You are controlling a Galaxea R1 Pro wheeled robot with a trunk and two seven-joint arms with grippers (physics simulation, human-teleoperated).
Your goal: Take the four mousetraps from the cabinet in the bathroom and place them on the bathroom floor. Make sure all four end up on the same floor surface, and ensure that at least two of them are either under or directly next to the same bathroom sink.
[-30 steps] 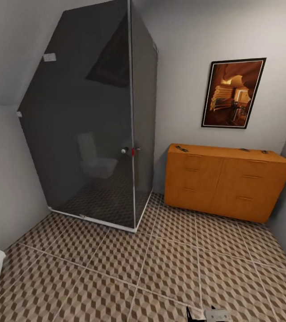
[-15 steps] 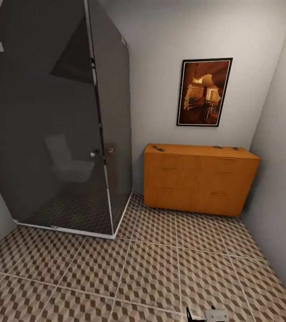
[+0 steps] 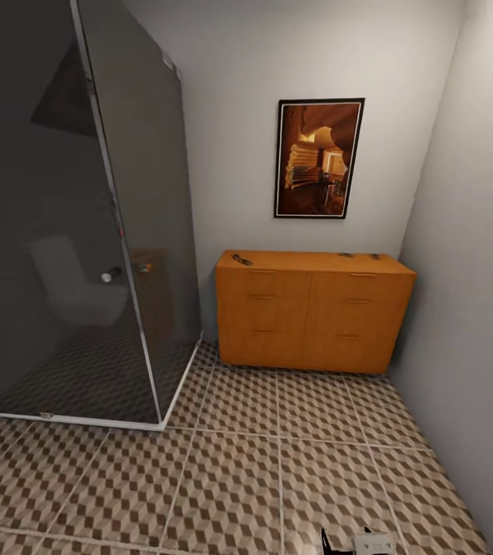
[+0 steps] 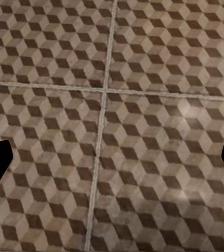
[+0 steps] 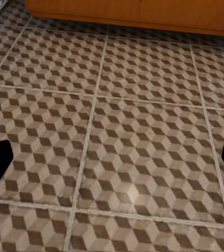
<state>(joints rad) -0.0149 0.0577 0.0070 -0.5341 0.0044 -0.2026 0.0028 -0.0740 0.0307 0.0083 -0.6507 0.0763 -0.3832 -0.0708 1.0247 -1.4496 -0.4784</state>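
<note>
The orange-brown cabinet (image 3: 312, 312) stands against the far wall in the head view, and its lower edge (image 5: 133, 10) shows in the right wrist view. On its top lie small dark flat pieces, the mousetraps: two close together at the left end (image 3: 241, 260) and two near the right end (image 3: 346, 254) (image 3: 373, 256), too small to make out in detail. Cube-patterned bathroom floor (image 3: 238, 478) stretches between me and the cabinet. My left gripper (image 4: 112, 163) hangs open over bare tiles (image 4: 159, 68). My right gripper (image 5: 112, 163) is open too, with only tiles (image 5: 143, 136) between its fingers. The bathroom sink is out of view.
A dark glass shower cabin (image 3: 69, 231) takes up the left side, its corner reaching close to the cabinet's left end. A grey wall (image 3: 470, 308) closes the right side. A framed picture (image 3: 319, 158) hangs above the cabinet. Part of my arm (image 3: 354, 542) shows at the lower edge.
The head camera has swung to the right and drawn closer, so the cabinet and shower sit further left in the picture. A white fixture at the lower left has left the view.
</note>
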